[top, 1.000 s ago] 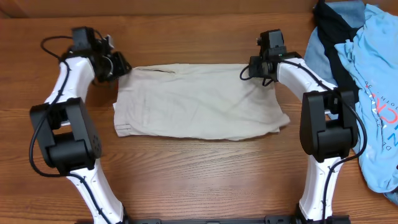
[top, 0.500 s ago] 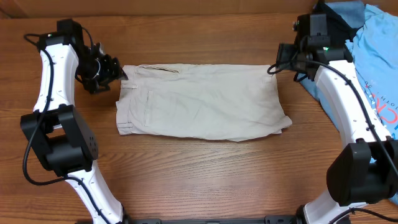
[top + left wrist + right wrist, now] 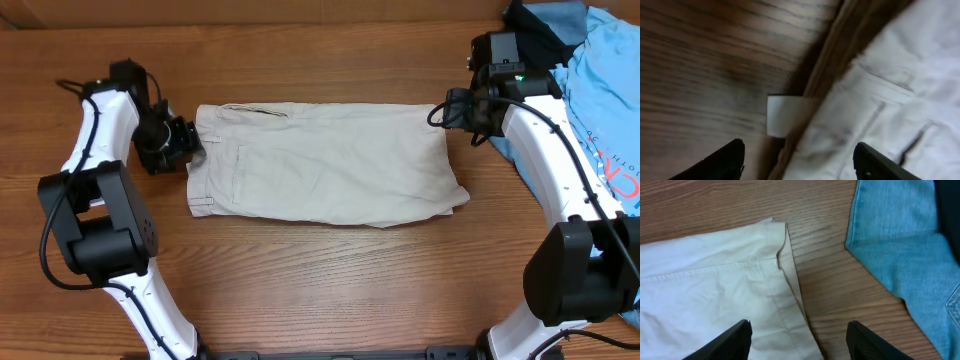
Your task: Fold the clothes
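Observation:
The beige shorts (image 3: 320, 165) lie flat on the wooden table, folded into a long rectangle, waistband at the left and leg hems at the right. My left gripper (image 3: 183, 145) is open at the waistband's left edge; in the left wrist view (image 3: 797, 157) its fingers straddle the waistband (image 3: 875, 100) beside a small white label (image 3: 782, 115). My right gripper (image 3: 458, 112) is open at the shorts' top right corner; in the right wrist view (image 3: 797, 337) its fingers straddle the hem edge (image 3: 785, 275). Neither holds cloth.
A pile of light blue and dark clothes (image 3: 590, 110) lies at the right edge of the table, close to the right arm; blue denim (image 3: 900, 245) shows in the right wrist view. Bare wood lies in front of the shorts.
The right arm swung outward from the shorts' top edge. Now the left gripper sits lower at the waistband's left edge, and the right gripper is raised near the top right corner.

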`<state>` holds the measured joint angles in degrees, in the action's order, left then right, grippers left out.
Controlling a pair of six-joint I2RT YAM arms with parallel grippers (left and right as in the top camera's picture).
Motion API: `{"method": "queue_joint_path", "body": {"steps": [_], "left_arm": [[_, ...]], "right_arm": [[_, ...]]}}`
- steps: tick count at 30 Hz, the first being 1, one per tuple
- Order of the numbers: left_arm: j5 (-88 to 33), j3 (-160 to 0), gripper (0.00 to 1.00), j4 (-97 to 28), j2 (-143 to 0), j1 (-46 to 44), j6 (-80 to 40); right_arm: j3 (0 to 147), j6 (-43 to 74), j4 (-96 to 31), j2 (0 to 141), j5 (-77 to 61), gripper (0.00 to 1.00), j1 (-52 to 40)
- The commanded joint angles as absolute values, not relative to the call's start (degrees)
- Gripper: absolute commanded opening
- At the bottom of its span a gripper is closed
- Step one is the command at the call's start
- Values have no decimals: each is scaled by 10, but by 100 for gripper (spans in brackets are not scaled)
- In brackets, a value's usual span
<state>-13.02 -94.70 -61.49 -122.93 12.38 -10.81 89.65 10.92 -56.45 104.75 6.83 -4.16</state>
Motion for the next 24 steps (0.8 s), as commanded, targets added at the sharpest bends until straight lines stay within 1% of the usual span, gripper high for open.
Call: {"method": "queue_joint_path", "body": {"steps": [1, 5, 9, 14, 15, 18, 24], "left_arm": [[-126, -899, 73, -584, -1216, 123, -116], [-165, -834, 74, -519, -1216, 122, -116], [-249, -775, 73, -458, -1216, 116, -100], [-255, -740, 70, -437, -1216, 104, -98], [-255, -737, 68, -436, -1216, 104, -98], [-255, -733, 63, -435, -1216, 104, -98], [-251, -733, 46, -432, -1216, 104, -98]], "right_arm": [[896, 123, -564, 1049, 65, 64, -44], [896, 123, -564, 1049, 63, 64, -44], [896, 136, -564, 1049, 63, 64, -45], [896, 138, -564, 1049, 63, 63, -45], [896, 138, -564, 1049, 63, 63, -45], [896, 138, -567, 1049, 63, 63, -45], [896, 138, -573, 1049, 63, 62, -45]]}}
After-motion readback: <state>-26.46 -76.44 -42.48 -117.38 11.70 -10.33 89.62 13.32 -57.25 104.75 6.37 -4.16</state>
